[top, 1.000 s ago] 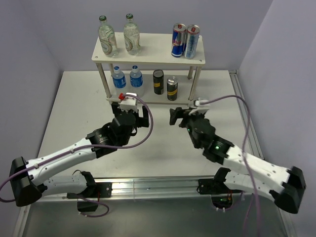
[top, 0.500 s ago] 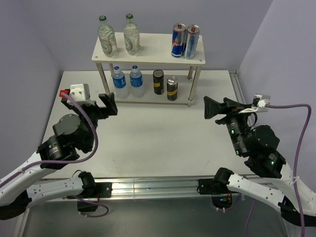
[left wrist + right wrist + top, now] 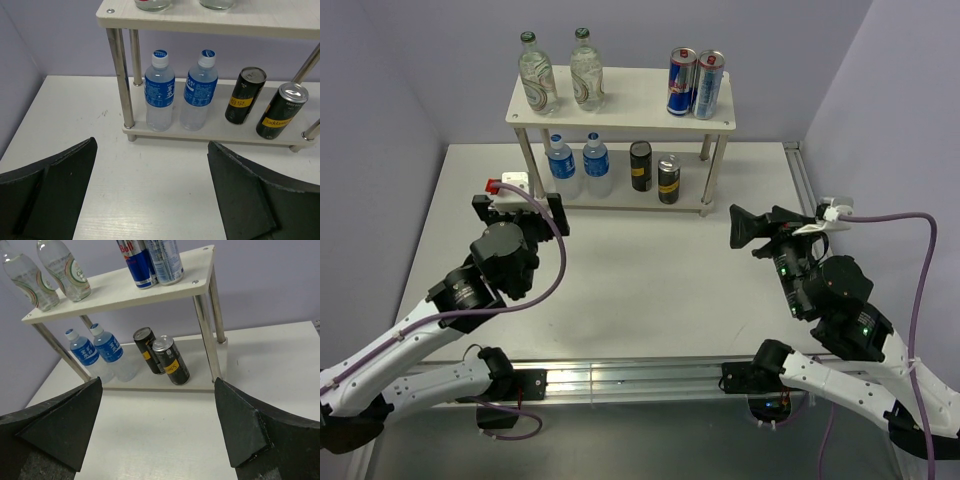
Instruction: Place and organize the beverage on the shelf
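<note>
Overhead, the shelf (image 3: 620,105) carries the green-capped bottles (image 3: 538,78) on its top board, with the water bottles (image 3: 561,162) and short cans (image 3: 640,166) on the lower one. From the left wrist, the left gripper (image 3: 152,145) gapes empty, facing them. From the right wrist, the right gripper (image 3: 159,382) gapes empty too.

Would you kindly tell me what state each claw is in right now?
Left claw: open, holding nothing.
Right claw: open, holding nothing.

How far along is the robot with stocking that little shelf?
Looks finished. Two green-capped bottles stand on the top board of the shelf; two blue-labelled water bottles and two dark cans on the lower. The left gripper and right gripper hang open and empty. No drink shows off the shelf, so nothing seems left.
</note>
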You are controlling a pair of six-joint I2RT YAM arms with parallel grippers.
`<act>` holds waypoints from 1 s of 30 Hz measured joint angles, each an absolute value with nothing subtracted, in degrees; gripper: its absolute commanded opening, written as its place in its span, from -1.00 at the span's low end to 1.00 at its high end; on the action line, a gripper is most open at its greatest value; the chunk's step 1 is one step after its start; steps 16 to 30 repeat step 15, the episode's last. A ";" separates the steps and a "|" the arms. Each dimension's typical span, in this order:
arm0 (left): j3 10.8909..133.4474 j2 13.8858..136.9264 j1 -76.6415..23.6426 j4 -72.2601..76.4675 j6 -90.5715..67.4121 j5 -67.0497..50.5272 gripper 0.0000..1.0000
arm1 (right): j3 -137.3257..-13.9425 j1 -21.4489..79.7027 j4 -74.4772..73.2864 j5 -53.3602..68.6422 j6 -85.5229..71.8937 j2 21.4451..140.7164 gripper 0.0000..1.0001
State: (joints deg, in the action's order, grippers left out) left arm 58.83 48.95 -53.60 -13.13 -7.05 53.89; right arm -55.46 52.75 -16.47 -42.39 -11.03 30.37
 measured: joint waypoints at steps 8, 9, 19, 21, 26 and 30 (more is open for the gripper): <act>58.78 48.18 -52.99 -13.13 -7.16 53.30 0.99 | -54.76 52.75 -16.23 -42.89 -10.79 30.55 1.00; 58.78 48.16 -52.95 -13.15 -7.16 53.25 0.99 | -54.76 52.75 -16.23 -42.94 -10.79 30.55 1.00; 58.72 47.88 -52.95 -13.17 -7.18 53.23 0.99 | -54.76 52.75 -16.29 -43.79 -10.85 30.63 1.00; 58.72 47.88 -52.95 -13.17 -7.18 53.23 0.99 | -54.76 52.75 -16.29 -43.79 -10.85 30.63 1.00; 58.72 47.88 -52.95 -13.17 -7.18 53.23 0.99 | -54.76 52.75 -16.29 -43.79 -10.85 30.63 1.00; 58.72 47.88 -52.95 -13.17 -7.18 53.23 0.99 | -54.76 52.75 -16.29 -43.79 -10.85 30.63 1.00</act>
